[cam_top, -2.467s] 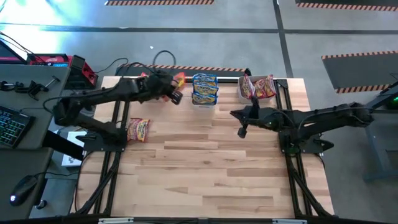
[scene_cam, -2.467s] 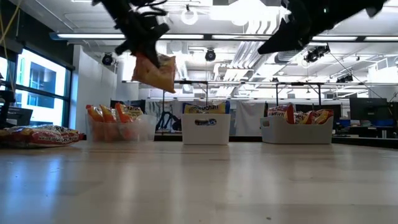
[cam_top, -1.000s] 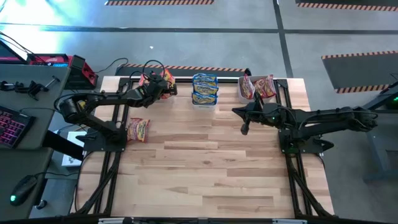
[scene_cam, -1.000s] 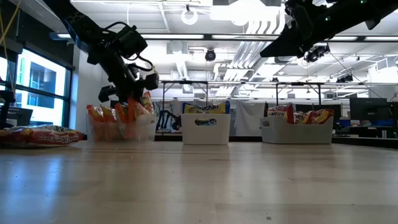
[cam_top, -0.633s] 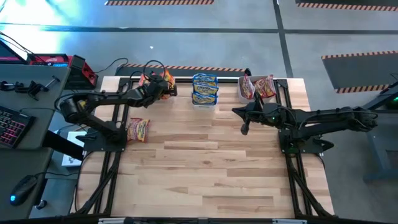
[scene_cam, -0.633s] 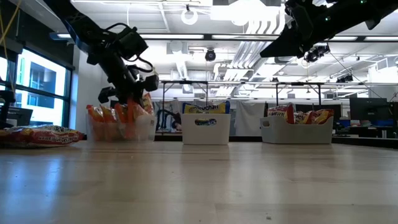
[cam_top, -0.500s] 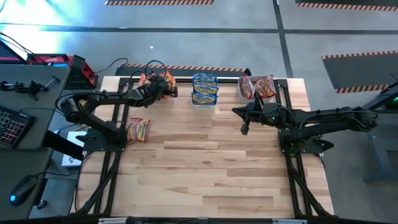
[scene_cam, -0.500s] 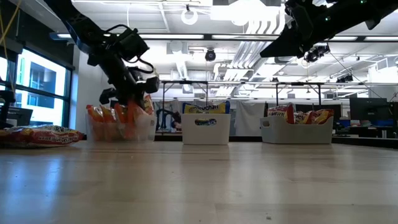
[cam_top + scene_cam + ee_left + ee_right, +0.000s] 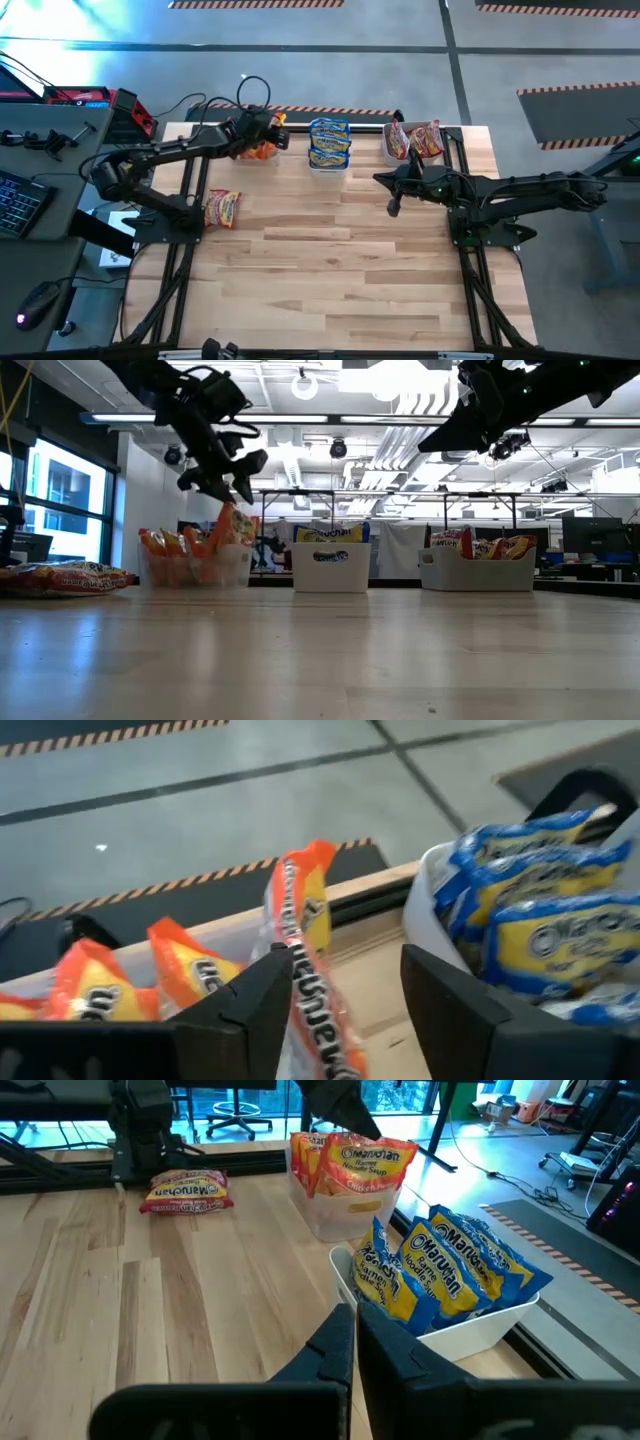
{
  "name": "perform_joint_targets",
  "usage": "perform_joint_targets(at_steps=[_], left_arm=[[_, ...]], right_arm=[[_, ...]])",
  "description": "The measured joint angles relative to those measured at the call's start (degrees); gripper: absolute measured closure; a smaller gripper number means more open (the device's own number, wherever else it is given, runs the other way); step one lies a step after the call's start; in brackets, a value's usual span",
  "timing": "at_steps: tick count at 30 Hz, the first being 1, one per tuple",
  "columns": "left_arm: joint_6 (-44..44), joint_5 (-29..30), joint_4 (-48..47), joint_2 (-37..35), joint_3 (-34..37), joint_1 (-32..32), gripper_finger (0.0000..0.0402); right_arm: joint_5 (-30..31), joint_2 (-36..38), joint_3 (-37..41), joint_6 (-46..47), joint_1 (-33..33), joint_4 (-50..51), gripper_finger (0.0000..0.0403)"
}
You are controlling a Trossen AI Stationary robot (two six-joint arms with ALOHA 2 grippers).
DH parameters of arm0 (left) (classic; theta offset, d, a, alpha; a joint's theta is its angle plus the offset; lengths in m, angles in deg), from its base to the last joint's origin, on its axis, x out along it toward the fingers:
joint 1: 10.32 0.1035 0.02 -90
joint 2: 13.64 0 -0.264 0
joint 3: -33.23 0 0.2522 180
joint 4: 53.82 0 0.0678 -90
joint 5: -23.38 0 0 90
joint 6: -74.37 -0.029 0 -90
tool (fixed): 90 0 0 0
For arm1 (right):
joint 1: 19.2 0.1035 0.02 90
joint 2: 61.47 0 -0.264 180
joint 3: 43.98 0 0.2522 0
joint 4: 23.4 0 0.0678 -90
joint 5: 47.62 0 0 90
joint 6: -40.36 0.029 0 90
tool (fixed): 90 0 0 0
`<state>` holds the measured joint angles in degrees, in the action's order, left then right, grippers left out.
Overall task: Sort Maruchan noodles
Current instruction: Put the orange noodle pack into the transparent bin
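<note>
Orange Maruchan noodles packets [image 9: 258, 150] stand on edge in a clear bin [image 9: 196, 565] at the table's far left. One orange packet [image 9: 305, 945] sticks up higher than the others, leaning in that bin's right end. My left gripper [image 9: 347, 960] hangs open just above it [image 9: 235, 478], fingers apart and gripping nothing. Blue packets [image 9: 329, 143] fill the middle white bin, and pink-red ones [image 9: 413, 140] fill the right bin. A loose packet [image 9: 222, 208] lies flat on the table at the left. My right gripper [image 9: 355, 1330] hovers shut [image 9: 392, 206] in front of the right bin.
The three bins stand in a row along the table's far edge. Black arm frames [image 9: 170, 220] run along both table sides. A desk with a keyboard [image 9: 15, 205] sits off the left edge. The wide wooden middle and near part [image 9: 330, 280] carries nothing.
My left gripper has opened and let go of the orange packet, then risen away from the clear bin while rolling a little. The packet stays in the bin's right end, standing tall and leaning.
</note>
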<state>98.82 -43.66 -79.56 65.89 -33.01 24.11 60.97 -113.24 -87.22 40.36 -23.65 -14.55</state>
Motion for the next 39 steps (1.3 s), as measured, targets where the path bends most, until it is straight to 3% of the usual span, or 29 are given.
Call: perform_joint_targets(at_steps=[5, 9, 18, 26, 32, 39], left_arm=[[-0.95, -1.51, -1.54, 1.21, -0.61, 1.38, 0.0226], [-1.28, -3.02, -3.73, 2.54, -0.63, 2.1, 0.025], [-5.11, -1.77, -5.86, 4.26, -0.56, 1.41, 0.0391], [-2.2, 4.73, -3.6, 4.22, 1.58, 0.71, 0.0399], [-1.08, 7.25, 6.07, 3.75, 4.02, -0.72, 0.0401], [1.22, 11.48, 9.71, 3.71, 8.21, -2.57, 0.0401]], right_arm=[[-0.03, 0.0, 0.0, -0.01, -0.01, 0.41, 0.0403], [-0.06, -0.02, 0.0, -0.01, -0.01, 0.5, 0.0403], [-0.11, -0.02, 0.0, -0.04, -0.01, 0.9, 0.0403], [-0.13, -0.02, 0.0, -0.34, -0.01, 1.44, 0.0403], [-0.14, -0.02, 0.0, -0.45, -0.01, 1.47, 0.0403], [-0.15, -0.02, 0.0, -0.47, -0.01, 1.73, 0.0403]])
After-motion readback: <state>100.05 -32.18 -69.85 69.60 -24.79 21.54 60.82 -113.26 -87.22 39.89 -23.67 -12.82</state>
